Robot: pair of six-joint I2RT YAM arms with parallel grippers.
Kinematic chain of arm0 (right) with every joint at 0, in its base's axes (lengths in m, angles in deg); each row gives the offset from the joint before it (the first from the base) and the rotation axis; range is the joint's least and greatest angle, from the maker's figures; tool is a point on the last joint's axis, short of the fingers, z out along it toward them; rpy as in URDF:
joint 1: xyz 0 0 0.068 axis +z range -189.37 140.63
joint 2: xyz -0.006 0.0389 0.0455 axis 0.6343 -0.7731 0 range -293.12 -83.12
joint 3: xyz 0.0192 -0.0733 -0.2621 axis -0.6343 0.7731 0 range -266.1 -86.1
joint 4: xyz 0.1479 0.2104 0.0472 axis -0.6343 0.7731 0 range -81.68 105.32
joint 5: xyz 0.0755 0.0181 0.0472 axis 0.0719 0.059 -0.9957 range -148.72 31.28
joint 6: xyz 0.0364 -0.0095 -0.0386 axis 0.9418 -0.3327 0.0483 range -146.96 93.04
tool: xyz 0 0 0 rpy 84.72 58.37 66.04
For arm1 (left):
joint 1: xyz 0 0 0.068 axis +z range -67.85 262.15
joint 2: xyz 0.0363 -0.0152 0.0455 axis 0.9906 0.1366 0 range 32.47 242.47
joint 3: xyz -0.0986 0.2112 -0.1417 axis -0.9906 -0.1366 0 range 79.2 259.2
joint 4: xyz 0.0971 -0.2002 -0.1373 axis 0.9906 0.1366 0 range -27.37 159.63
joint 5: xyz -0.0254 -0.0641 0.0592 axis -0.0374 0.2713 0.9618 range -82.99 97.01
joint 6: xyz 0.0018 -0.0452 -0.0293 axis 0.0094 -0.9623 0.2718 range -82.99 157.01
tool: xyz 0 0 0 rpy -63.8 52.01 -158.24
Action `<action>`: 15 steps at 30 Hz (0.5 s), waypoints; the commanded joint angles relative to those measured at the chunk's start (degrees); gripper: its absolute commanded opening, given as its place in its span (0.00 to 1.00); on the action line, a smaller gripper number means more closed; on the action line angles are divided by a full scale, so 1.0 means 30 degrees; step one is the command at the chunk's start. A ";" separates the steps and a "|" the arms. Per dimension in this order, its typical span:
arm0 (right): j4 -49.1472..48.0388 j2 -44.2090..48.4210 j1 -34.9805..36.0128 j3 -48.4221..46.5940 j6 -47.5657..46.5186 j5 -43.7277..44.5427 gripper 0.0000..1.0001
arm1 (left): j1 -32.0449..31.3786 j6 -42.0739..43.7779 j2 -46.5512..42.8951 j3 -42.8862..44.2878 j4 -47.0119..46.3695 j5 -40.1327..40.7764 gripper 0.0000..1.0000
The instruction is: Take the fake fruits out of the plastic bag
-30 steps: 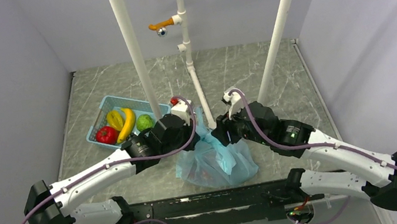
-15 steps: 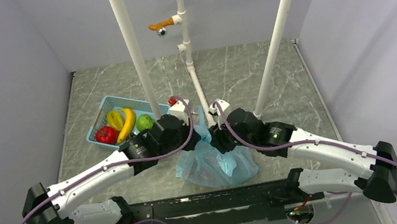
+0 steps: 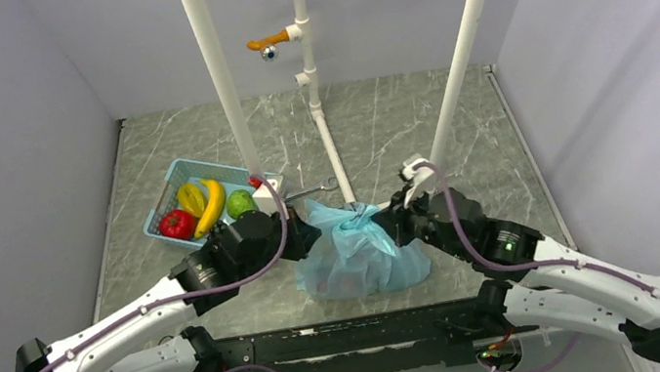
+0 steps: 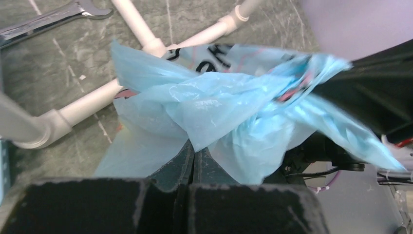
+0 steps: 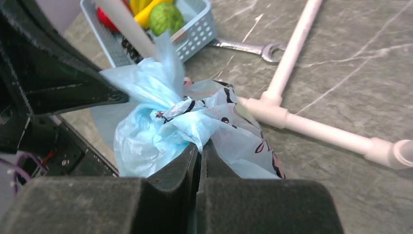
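The opening step is judged in hand: the plastic bag [image 3: 358, 266], lower centre of the top view, is pinched at its bunched top by the left gripper [image 4: 195, 155] and right gripper [image 5: 200, 146], so an outward pull is called for.

The plastic bag [image 3: 356, 256] is thin, crinkly, translucent film; the wrench [image 5: 243, 47] is polished metal; the basket [image 5: 197, 31] is plastic lattice; the bench [image 3: 396, 127] is smooth, marbled grey.

The left arm reaches in low from the left of the plastic bag [image 3: 357, 263], and the left gripper [image 3: 305, 233] is pinched tight on its film. The right arm stretches in from the bag's right, and the right gripper [image 3: 390, 221] is clamped on a fold.
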 commanded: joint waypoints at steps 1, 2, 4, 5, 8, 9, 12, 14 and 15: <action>-0.0541 0.1444 -0.1323 0.0267 0.0755 0.1889 0.00 | 0.0341 -0.0202 -0.1226 -0.1003 0.1180 0.1198 0.00; -0.0380 0.1212 -0.1525 0.0123 0.0687 0.1642 0.00 | 0.0340 -0.0232 -0.1346 -0.1016 0.1346 0.1049 0.00; -0.0247 0.0737 -0.1896 0.0045 0.0240 0.1367 0.00 | 0.0355 -0.0037 -0.1550 -0.0970 0.1480 0.0519 0.00; -0.0373 0.0596 -0.2025 0.0055 -0.0077 0.1017 0.00 | 0.0349 0.0197 -0.1629 -0.0917 0.1424 0.0104 0.00; -0.0769 0.0266 -0.2261 0.0063 -0.0772 -0.0265 0.00 | 0.0341 0.1001 -0.1506 -0.0067 0.1622 -0.0839 0.11; -0.0907 0.0178 -0.2280 0.0035 -0.1097 -0.0792 0.00 | 0.0340 0.1334 -0.1319 0.0445 0.1978 -0.0993 0.20; -0.1012 0.0005 -0.2292 -0.0060 -0.1640 -0.1685 0.00 | 0.0352 0.2563 -0.0434 0.2171 0.2588 -0.1446 0.43; -0.0998 0.0093 -0.2285 -0.0052 -0.1581 -0.1628 0.00 | 0.0368 0.3720 0.0472 0.3639 0.3161 -0.1757 0.57; -0.0976 0.0138 -0.2297 -0.0056 -0.1539 -0.1780 0.00 | 0.0406 0.4483 0.1085 0.4563 0.3769 -0.1891 0.62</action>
